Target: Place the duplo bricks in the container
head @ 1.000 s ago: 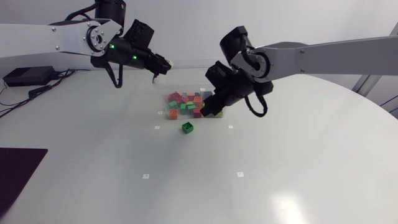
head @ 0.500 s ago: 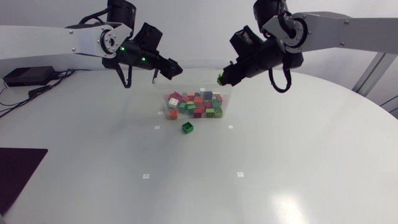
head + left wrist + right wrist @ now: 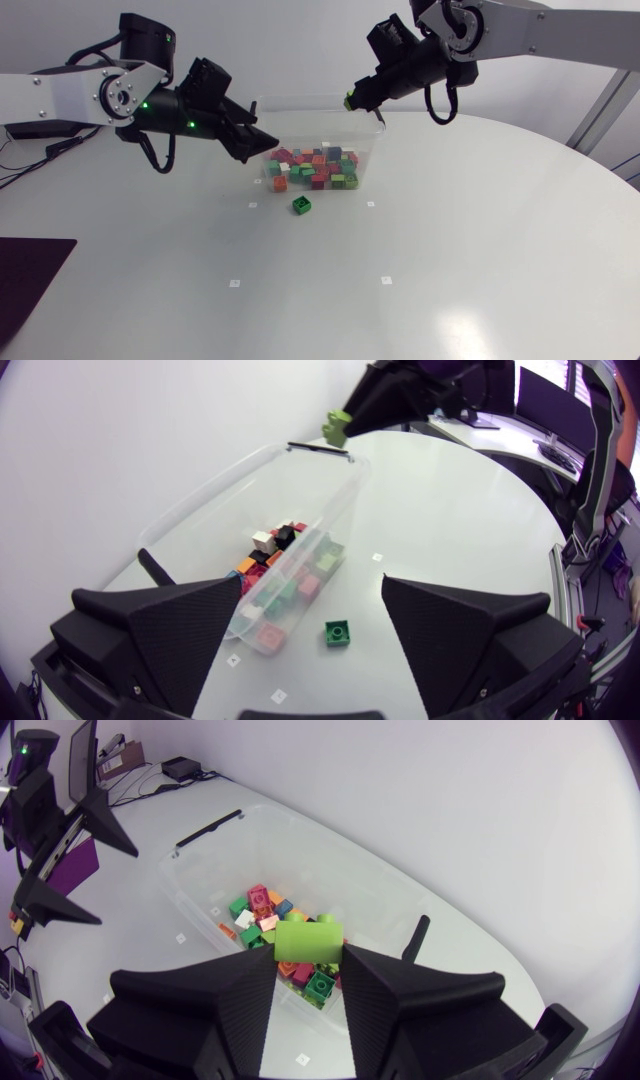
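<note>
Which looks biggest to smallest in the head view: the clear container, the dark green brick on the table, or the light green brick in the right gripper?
1. clear container, by far.
2. dark green brick.
3. light green brick, but the right gripper hides part of it, so 2 versus 3 is unsure.

Silver-grey links (image 3: 55, 95), matte black wedge-fingered pincers (image 3: 312, 588) (image 3: 308, 960)

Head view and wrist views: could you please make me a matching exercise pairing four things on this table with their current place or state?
1 lime brick
2 dark green brick
3 left gripper
4 container

A open, empty
B loose on the table, outside the container
C held in the right gripper
D holds many mixed bricks

Pairs: 1-C, 2-B, 3-A, 4-D
</note>
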Controlling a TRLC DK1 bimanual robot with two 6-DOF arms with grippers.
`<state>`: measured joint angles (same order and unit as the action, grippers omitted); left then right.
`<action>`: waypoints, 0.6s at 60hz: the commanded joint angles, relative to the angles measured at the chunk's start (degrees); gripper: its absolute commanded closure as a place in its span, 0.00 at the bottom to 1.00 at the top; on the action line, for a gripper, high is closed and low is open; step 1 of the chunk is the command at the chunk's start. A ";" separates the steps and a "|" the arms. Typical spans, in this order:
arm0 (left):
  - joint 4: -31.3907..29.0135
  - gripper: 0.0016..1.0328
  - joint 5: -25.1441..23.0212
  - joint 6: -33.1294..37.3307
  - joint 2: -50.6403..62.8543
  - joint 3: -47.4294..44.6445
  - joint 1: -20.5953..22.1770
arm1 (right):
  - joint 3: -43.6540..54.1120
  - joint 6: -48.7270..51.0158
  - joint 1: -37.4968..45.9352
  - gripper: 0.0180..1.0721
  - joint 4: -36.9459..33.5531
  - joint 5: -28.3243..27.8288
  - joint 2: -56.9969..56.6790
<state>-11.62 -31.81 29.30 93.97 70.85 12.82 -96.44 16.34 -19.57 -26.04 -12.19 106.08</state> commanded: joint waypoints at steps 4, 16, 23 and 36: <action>0.19 0.05 -2.90 5.94 -0.99 -5.02 -0.25 | -3.05 0.98 0.50 0.85 1.78 -0.56 3.96; 2.39 0.05 -3.43 9.11 3.15 -8.27 0.45 | -6.30 1.06 0.50 0.85 3.37 -0.82 8.35; 4.41 0.05 -3.43 9.55 6.75 -9.06 1.33 | -7.53 1.06 0.32 0.84 4.77 -0.82 10.46; 9.95 0.05 -3.43 9.20 14.22 -9.85 2.83 | -9.64 1.15 -0.03 0.36 5.48 -0.65 13.71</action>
<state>-3.05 -34.50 37.58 104.64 62.59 14.94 -104.36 16.75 -19.40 -21.12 -12.64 117.95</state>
